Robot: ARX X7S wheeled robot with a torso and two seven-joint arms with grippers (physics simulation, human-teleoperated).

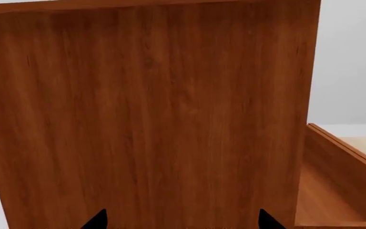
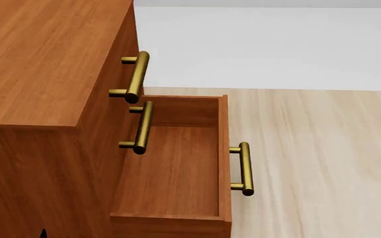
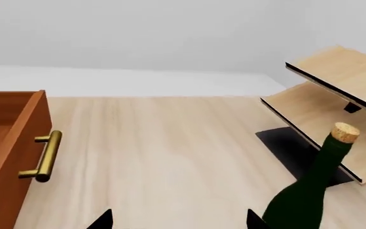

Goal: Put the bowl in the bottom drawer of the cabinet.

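1. We see our left gripper only as 2 dark fingertips at the edge of its wrist view, standing well apart with nothing between them, so it is released. Right in front of it stands the plain reddish-brown side wall of the cabinet.
2. Beyond that wall's edge, off to the side of this gripper, the bottom drawer juts out, its wooden floor bare in the part we can see.
3. From the head view the bottom drawer is pulled out of the cabinet, with its brass handle on the front; the 2 upper drawers are shut.
4. Our right gripper also shows only 2 dark tips, spread apart over a pale wooden tabletop, holding nothing.
5. The drawer front lies well off to one side of it; a dark green wine bottle with a cork stands just beside the other tip, with a light plywood rack behind the bottle.
6. We cannot find the bowl in any view.
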